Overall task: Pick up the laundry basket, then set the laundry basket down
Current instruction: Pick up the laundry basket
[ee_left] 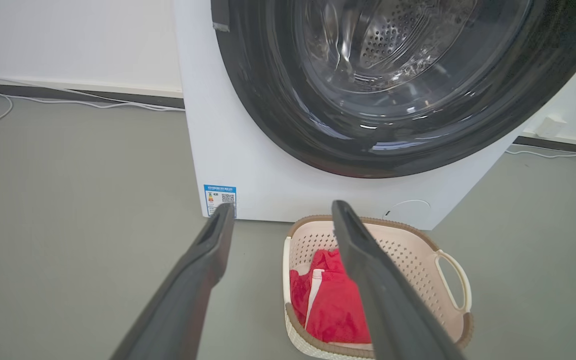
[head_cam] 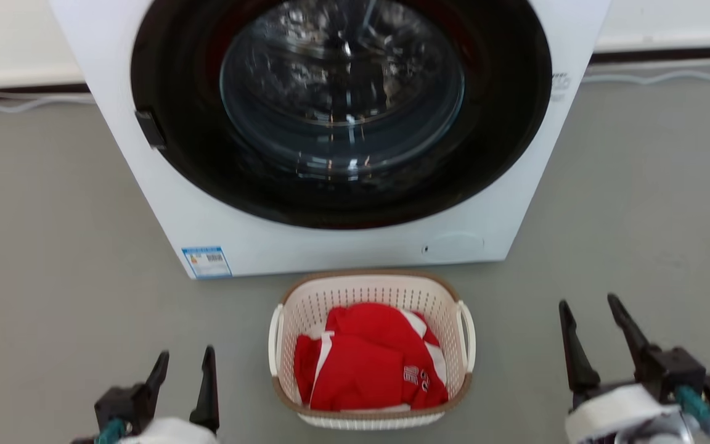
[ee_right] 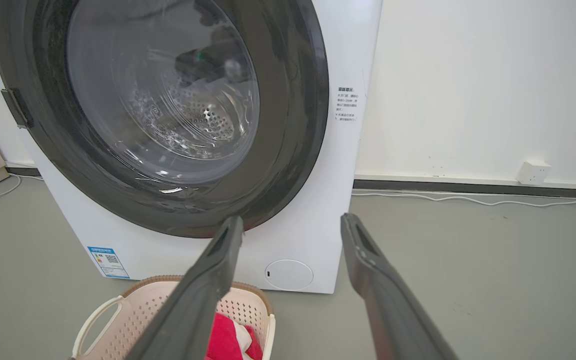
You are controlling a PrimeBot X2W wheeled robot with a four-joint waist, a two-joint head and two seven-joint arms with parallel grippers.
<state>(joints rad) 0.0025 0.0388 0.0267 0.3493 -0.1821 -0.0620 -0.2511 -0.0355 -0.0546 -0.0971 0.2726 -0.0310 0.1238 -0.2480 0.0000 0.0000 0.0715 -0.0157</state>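
Got the laundry basket (head_cam: 306, 308) parked upright on the grey floor (head_cam: 53, 246), dead on 6 o'clock in the head view. Cream with holes all over, brown rim, white loop handles at its own 9 and 3. Stuffed with a red shirt (head_cam: 370, 357) with white stripes, sitting below the rim.

Straight up at the basket's 12: a big white washing machine (head_cam: 330, 246), just behind it, with a round dark glass door (head_cam: 342, 111) facing this way. Can't quite tell whether basket and machine touch. Also spotted a blue sticker (head_cam: 206, 261) on the machine's bottom corner, roughly 10 o'clock from the basket.

Over at the basket's 9 o'clock, the left gripper (head_cam: 186, 353): jaws spread apart, holding nothing, well clear of the handle. Same deal at 3 o'clock with the right gripper (head_cam: 588, 301): jaws wide, nothing between them, also well apart from the basket.

Further out, a pale cable (head_cam: 663, 77) along the wall at about 2 o'clock, plus a wall socket (ee_right: 533, 172) in the right wrist view.
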